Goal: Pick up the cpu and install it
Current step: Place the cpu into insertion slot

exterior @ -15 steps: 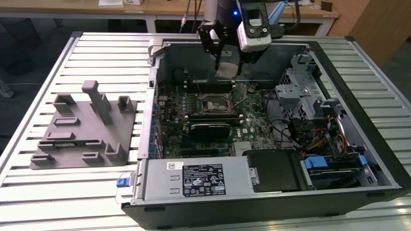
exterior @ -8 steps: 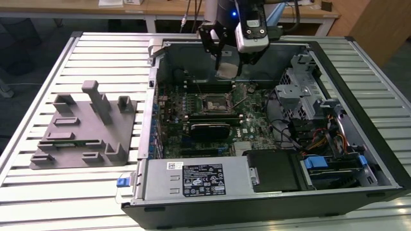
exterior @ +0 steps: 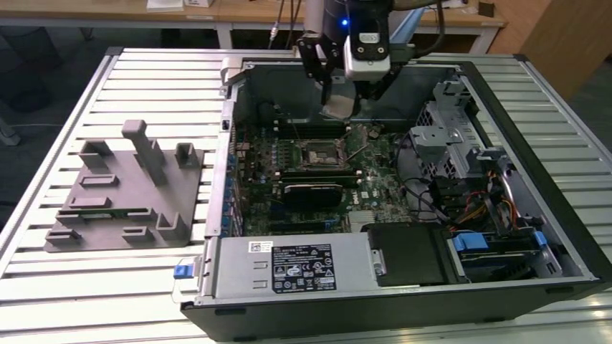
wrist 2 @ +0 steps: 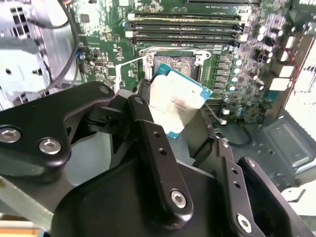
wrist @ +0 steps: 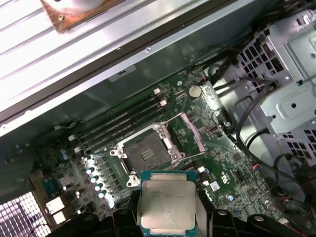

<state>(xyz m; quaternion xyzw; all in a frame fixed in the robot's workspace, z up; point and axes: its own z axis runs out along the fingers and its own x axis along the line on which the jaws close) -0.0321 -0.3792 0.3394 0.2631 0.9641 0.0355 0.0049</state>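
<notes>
Second wrist view shows the tool (wrist 2: 174, 112) gripping the cpu (wrist 2: 180, 98) by its edges, above the socket (wrist 2: 173, 62).

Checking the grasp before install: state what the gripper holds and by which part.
The gripper holds the cpu, pinched by two opposite side edges, its metal top showing in the first wrist view.

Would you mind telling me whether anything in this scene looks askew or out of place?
Only the cpu: held in the jaws above the motherboard, its edges sit turned against the frame of the open socket rather than square to it. Nothing else stands out.
</notes>
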